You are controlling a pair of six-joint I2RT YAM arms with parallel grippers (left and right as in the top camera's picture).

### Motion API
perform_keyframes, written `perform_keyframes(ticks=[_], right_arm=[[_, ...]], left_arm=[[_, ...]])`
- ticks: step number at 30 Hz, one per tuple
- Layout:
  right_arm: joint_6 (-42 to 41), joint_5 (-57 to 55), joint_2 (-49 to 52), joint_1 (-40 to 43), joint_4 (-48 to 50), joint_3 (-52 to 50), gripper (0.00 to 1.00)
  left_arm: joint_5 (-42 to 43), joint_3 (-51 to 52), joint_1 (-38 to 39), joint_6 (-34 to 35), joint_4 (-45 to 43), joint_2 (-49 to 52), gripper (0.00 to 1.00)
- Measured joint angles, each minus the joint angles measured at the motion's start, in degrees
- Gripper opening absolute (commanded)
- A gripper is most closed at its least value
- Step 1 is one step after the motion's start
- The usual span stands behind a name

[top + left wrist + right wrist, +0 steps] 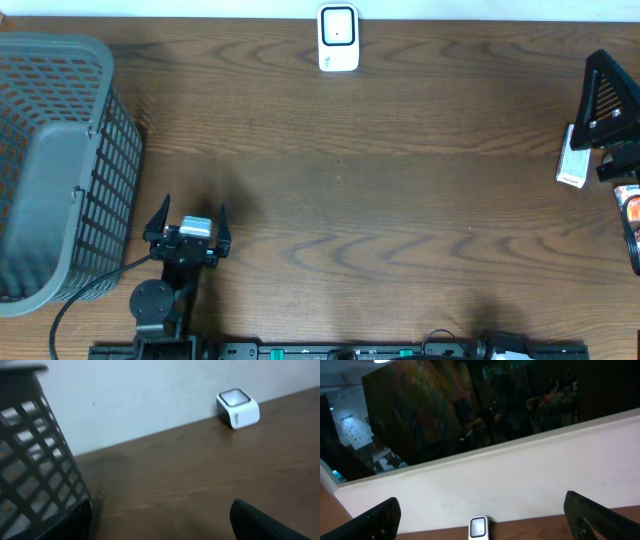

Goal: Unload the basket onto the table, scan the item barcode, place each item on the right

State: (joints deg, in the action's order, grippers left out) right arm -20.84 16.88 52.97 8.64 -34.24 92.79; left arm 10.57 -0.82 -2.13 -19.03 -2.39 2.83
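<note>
While the left gripper [193, 206] and right gripper [481, 500] gape wide and empty, the small white box [572, 162] sits at the right edge of the table [400, 200], with open wood reaching the scanner [338, 38].

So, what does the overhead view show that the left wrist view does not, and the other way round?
Only the overhead view shows the whole left gripper, open and empty, and the right arm at the right side, next to a small white box. Only the left wrist view shows the broad face of the pale wall behind the table. Both show the gray mesh basket, the white scanner at the far edge, and the brown wooden table.
</note>
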Motion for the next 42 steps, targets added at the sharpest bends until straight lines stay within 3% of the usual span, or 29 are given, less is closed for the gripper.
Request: perform_keyframes(ticks=[28, 35, 42], right_arm=[[-0.7, 0.0, -7.0, 0.0, 3.9, -0.2, 0.99], [-0.9, -1.4, -14.7, 0.0, 4.6, -1.7, 0.99], [-0.8, -13.7, -25.8, 0.0, 6.5, -7.8, 0.99]], left_arm=[[-1.8, 0.2, 0.0, 0.0, 2.8, 1.0, 0.86], [-1.9, 0.1, 0.0, 0.0, 2.8, 1.1, 0.86], [-1.9, 0.1, 0.0, 0.0, 2.8, 1.1, 0.86]])
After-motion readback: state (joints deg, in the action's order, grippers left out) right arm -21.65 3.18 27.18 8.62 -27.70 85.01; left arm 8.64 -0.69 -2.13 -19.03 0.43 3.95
